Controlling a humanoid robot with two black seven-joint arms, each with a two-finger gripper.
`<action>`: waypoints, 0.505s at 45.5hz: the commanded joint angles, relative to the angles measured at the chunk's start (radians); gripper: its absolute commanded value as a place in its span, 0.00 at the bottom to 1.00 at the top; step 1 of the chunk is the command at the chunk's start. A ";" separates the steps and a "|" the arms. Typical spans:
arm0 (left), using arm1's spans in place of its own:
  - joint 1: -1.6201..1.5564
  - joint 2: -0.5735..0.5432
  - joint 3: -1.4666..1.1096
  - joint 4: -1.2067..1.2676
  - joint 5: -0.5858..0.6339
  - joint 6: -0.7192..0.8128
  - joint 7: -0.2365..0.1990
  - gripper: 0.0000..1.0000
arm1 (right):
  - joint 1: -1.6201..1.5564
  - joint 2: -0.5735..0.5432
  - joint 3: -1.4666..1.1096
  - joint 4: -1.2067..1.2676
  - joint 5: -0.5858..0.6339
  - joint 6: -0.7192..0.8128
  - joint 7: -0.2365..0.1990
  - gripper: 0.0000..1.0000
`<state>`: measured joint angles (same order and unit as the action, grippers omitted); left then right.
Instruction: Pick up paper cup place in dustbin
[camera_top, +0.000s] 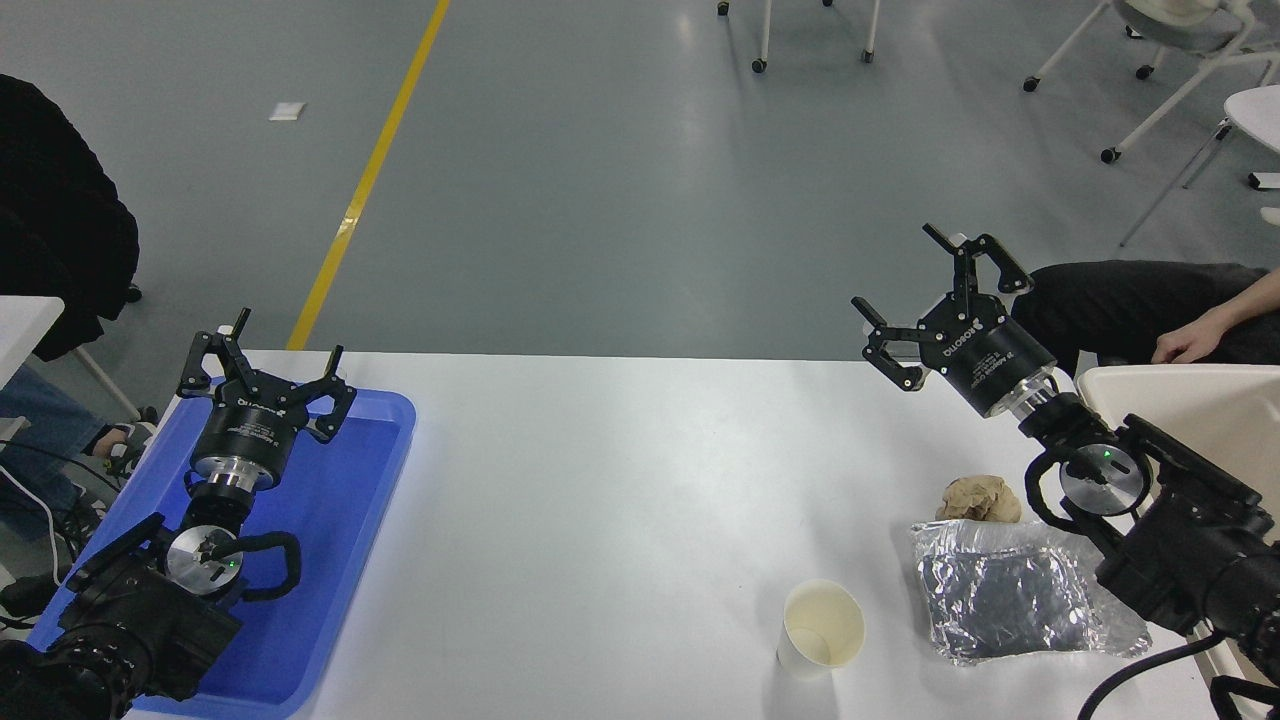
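1. Near the surface's (620, 480) front edge the paper cup (821, 627) stands upright, just left of a foil sheet (1020, 600).
2. High at the far right, the right claw (925, 305) hangs open and empty; it should descend, straddle the rim and close gently, since thin paper crushes.
3. Beyond lies the dustbin (1180, 400), at the right edge.
4. Over a blue tray (340, 520) the left claw (265, 365) sits open; grey floor (600, 180) lies behind.
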<state>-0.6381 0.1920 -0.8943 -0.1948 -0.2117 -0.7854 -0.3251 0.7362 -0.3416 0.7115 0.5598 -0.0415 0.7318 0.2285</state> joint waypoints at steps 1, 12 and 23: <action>0.000 0.001 0.000 0.000 0.000 0.000 0.000 1.00 | 0.126 -0.076 -0.188 0.003 -0.058 -0.006 0.000 1.00; 0.000 0.001 0.000 0.000 0.000 0.000 0.000 1.00 | 0.376 -0.217 -0.610 0.115 -0.077 -0.006 0.000 1.00; 0.000 0.000 0.000 0.000 0.000 0.000 0.000 1.00 | 0.686 -0.252 -1.053 0.262 -0.149 -0.006 0.002 1.00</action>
<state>-0.6380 0.1923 -0.8943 -0.1948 -0.2117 -0.7854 -0.3254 1.1429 -0.5396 0.0626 0.6913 -0.1206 0.7263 0.2290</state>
